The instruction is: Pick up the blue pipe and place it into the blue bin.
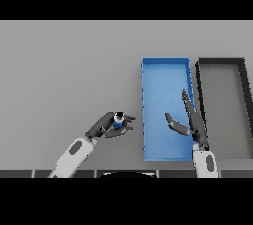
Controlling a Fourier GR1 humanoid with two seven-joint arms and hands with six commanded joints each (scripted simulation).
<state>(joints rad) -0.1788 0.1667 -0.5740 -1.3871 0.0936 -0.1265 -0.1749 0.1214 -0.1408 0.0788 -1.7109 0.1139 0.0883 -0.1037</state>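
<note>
Head view: at the near edge of the grey table (64, 71), the left robot hand (106, 126) has its fingers and thumb curled round the blue pipe (117, 122), a short piece with a white rim round a dark opening at its top. Whether the pipe is lifted or resting on the table cannot be told from this angle. It sits just left of the blue bin (165, 62), near the bin's near-left corner but apart from its wall and outside it.

The right robot hand (190, 123) shows over the right side of the blue bin's near half, fingers straight and spread, thumb out to the left, holding nothing.

Farther back, the blue bin runs lengthwise toward the middle of the table. Just beside it on the right lies a black bin (220, 61) of similar shape with a grey floor; both appear to hold nothing.

The task looks to be at the carry stage: pipe in hand, bin wall not yet crossed. The grip seems to be at the fingertips on a small, rounded part, so the pipe could twist or slip out during the sideways move. A low carry could knock it against the bin's left wall. The spread right robot hand over the bin could also obstruct the drop.
</note>
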